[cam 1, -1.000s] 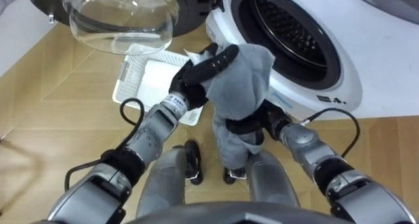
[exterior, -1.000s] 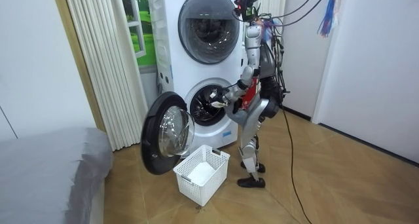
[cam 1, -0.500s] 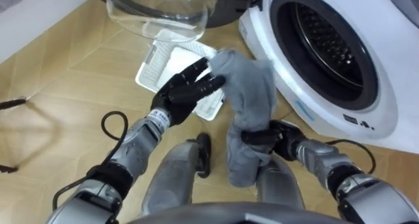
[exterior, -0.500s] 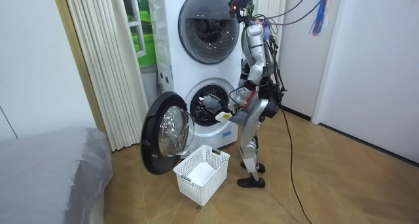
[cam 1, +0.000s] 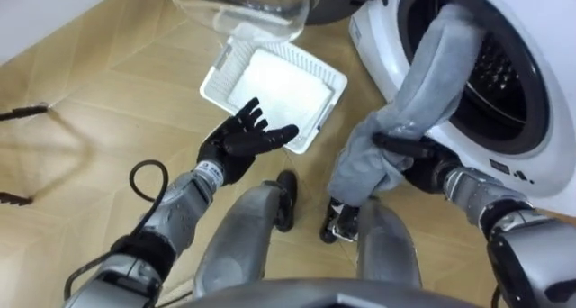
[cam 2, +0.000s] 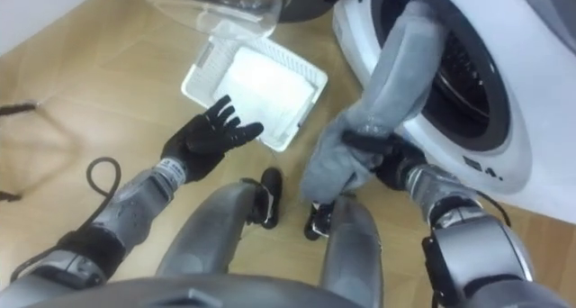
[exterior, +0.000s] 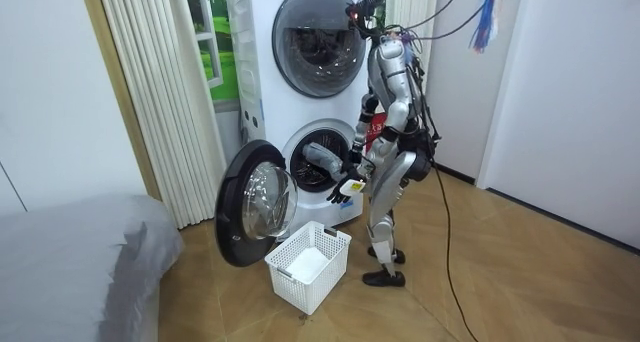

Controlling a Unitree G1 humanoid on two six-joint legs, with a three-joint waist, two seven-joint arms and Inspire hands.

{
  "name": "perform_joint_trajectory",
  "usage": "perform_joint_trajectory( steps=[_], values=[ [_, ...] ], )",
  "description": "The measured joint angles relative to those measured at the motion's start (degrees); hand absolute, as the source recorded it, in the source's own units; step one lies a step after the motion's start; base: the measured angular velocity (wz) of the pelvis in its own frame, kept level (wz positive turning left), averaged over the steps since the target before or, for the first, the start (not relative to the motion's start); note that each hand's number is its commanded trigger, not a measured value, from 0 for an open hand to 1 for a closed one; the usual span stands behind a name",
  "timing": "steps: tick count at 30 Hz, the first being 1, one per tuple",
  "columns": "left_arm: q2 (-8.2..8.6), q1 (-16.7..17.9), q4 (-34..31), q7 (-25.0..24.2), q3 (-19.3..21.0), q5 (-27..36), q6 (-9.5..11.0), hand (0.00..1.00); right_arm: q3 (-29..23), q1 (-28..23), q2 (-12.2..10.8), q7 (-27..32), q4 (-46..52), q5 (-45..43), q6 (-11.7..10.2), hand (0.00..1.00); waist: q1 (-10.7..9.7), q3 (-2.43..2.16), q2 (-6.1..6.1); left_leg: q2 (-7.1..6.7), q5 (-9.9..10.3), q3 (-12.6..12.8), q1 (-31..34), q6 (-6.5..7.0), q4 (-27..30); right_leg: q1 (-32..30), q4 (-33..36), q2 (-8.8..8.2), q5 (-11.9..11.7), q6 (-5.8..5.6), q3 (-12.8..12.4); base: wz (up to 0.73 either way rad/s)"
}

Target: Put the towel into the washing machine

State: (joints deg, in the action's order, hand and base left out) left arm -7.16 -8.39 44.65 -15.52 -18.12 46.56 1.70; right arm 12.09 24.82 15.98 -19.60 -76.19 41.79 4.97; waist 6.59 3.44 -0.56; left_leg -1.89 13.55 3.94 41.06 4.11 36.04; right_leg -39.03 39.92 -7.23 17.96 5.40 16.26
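Note:
The grey towel (cam 1: 425, 78) stretches from my right hand (cam 1: 402, 149) up into the round opening of the lower washing machine (cam 1: 540, 119); its top end lies over the drum's rim and its bottom hangs bunched below the hand. My right hand's dark fingers are curled round the towel's lower part. My left hand (cam 1: 239, 144) is open, palm facing inward and holding nothing, over the floor well left of the towel. In the room view I stand facing the lower washing machine (exterior: 318, 167), and the towel (exterior: 325, 159) pokes into its opening.
A white laundry basket (cam 1: 274, 85) stands on the wooden floor in front of the machine, beyond my left hand. The machine's glass door (cam 1: 245, 6) hangs open at the far left. A second machine (exterior: 318, 40) is stacked above. A grey bed (exterior: 70, 267) is at the room view's left.
My left hand has let go of the towel, opened and dropped away to the left. The right hand has swung the towel's top end into the drum opening. The camera has shifted too.

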Motion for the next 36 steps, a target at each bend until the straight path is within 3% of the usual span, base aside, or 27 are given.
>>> perform_joint_trajectory(
  steps=[5,9,19,25,27,29,31,32,33,36],
  values=[
    [0.69,-0.81,-0.58,0.51,-0.01,-0.01,-1.06,0.0,-0.61,2.23,0.77,0.02,-1.88,8.18,2.03,1.0,0.01,0.48,0.87,-1.06,-0.01,-0.75,0.85,0.02,0.81,-0.81,1.83,-1.35,0.82,0.13,0.9,0.15],
    [0.77,-1.19,-0.62,1.98,0.41,0.02,-2.63,0.0,-4.61,3.37,1.73,0.16,-1.92,15.12,2.71,1.0,0.17,0.53,0.98,-1.08,-0.01,-0.77,2.19,0.03,2.49,-1.69,2.86,-1.63,0.95,0.13,1.04,0.04],
    [0.56,-1.19,-0.79,5.04,0.48,0.66,-4.32,0.0,-8.45,3.4,2.51,3.92,-1.82,30.34,4.47,1.0,0.02,0.44,1.63,-0.98,-0.14,-0.76,2.57,0.27,3.15,-1.84,3.85,-1.74,1.04,0.01,1.13,0.0],
    [-0.63,0.84,-4.83,8.54,0.25,2.23,-4.2,0.0,-11.65,6.7,3.94,11.62,-0.78,32.92,4.42,1.0,-0.93,0.27,3.55,-0.78,-0.26,-0.06,2.74,0.29,3.11,-2.47,4.2,-1.75,0.98,0.2,0.64,-0.03],
    [-0.96,1.86,-7.44,9.82,0.32,2.23,-4.18,0.0,-12.99,8.28,4.7,14.49,1.08,37.06,4.4,1.0,-1.81,0.16,4.85,-0.74,-0.27,0.55,2.54,0.32,2.93,-2.65,4.49,-1.76,0.97,0.2,0.15,-0.05],
    [-1.07,2.13,-8.43,10.33,0.32,1.96,-4.2,0.0,-15.2,9.27,5.04,16.12,1.35,39.62,4.37,1.0,-2.16,-0.25,5.88,-0.75,-0.27,0.65,2.42,0.32,2.86,-2.66,4.54,-1.76,0.97,0.21,0.06,0.0],
    [-1.14,2.06,-9.27,10.53,0.32,1.54,-4.21,0.0,-16.27,10.17,5.05,18.19,1.41,41.37,4.41,0.65,-2.26,-0.35,6.27,-0.75,-0.27,0.66,2.4,0.32,3.05,-2.67,4.49,-1.74,0.97,0.21,0.06,0.0],
    [-1.12,2.07,-9.51,10.74,0.32,1.46,-4.17,0.0,-16.31,10.25,5.05,19.25,1.43,41.43,4.43,0.14,-2.22,-0.33,6.3,-0.81,-0.28,0.7,2.4,0.34,3.07,-2.67,4.56,-1.77,0.97,0.21,-0.03,0.04],
    [-1.34,2.17,-9.85,11.51,0.37,1.17,-4.07,0.0,-16.93,10.59,5.06,20.73,1.44,41.43,4.47,0.0,-2.55,-0.29,6.39,-0.88,-0.3,0.73,2.41,0.38,3.09,-2.66,4.66,-1.88,0.97,0.2,0.0,0.05],
    [-1.35,2.54,-10.02,12.6,0.58,-0.08,-4.05,0.0,-19.53,11.19,5.05,23.64,1.62,42.28,5.13,0.0,-3.02,-0.28,6.4,-1.06,-0.38,0.75,2.58,0.51,3.26,-2.67,4.84,-2.16,1.07,0.05,0.2,0.08]
  ],
)
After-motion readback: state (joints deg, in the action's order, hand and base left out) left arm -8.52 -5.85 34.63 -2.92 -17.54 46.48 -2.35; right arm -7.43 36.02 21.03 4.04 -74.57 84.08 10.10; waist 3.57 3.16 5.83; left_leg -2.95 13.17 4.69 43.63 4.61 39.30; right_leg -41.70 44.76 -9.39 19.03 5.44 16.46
